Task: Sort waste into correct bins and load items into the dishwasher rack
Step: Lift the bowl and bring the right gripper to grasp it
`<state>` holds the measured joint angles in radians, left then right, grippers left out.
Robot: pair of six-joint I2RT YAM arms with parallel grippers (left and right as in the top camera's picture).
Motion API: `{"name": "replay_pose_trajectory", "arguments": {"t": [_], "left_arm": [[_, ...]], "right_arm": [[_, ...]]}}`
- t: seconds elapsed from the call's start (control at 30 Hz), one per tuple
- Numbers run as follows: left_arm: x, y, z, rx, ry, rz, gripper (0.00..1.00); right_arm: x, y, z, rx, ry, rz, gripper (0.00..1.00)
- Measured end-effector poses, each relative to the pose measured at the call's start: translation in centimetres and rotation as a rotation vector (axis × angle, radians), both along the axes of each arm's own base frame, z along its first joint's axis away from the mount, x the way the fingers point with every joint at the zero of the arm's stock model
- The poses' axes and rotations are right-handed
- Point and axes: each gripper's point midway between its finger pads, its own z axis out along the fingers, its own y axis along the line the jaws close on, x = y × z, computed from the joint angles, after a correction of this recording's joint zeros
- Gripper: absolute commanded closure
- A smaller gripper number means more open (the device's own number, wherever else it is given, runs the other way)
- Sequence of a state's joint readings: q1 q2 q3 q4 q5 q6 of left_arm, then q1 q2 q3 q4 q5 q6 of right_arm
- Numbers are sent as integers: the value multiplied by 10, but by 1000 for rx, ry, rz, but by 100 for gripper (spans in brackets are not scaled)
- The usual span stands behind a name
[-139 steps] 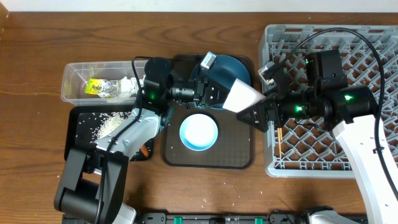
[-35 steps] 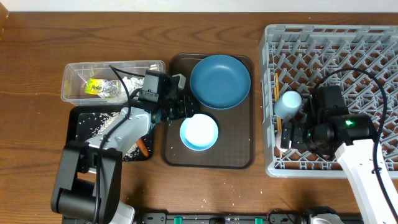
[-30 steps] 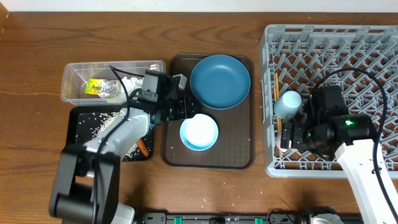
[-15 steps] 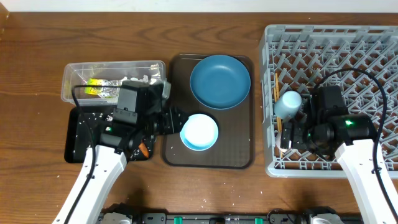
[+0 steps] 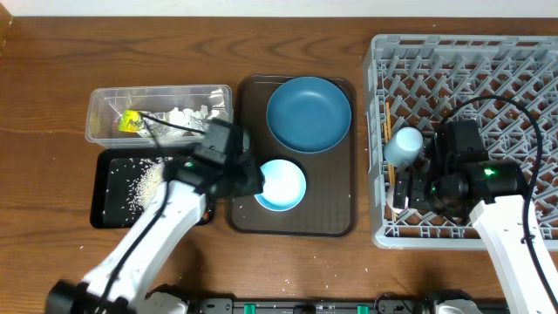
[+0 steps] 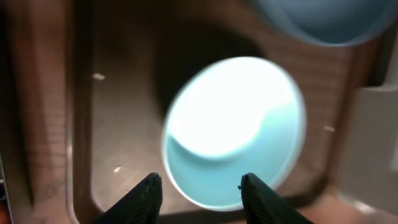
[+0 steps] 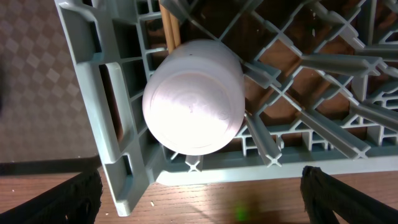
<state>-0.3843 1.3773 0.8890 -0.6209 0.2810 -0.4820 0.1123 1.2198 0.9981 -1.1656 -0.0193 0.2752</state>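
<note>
Left tool (image 6: 200, 186) hangs over brown tray (image 5: 331, 201) — wooden table (image 5: 261, 52) beneath.

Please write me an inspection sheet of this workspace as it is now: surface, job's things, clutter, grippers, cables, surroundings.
Surface: wooden table, bare wood around the trays.
Job's things: small cup upturned in the grey rack; dark-blue plate and light-blue bowl on the brown tray; wrapper and tissue in the clear tub; rice in the black tray.
Clutter: white crumbs near the table's front edge; wooden stick in the rack.
Grippers: left gripper open above the bowl; right gripper open over the rack by the cup.
Cables: black cable over the rack.
Surroundings: pale strip beyond the table's far edge.
</note>
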Motion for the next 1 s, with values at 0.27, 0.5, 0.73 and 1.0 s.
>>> {"name": "replay_pose_trajectory", "arguments": {"t": [0.27,0.5,0.73,1.0], "left_arm": [[8,-6,-50,97,78,22,62],[7,-4,-60,115,107,47,90],[7,-3,-60,123,104,45,94],[10,-12,-27,41,24,34,94]], "right_arm": [[0,0,0,0,0,0,1],[0,0,0,0,0,0,1],[0,0,0,0,0,0,1],[11,1,2,4,-46,0,1]]}}
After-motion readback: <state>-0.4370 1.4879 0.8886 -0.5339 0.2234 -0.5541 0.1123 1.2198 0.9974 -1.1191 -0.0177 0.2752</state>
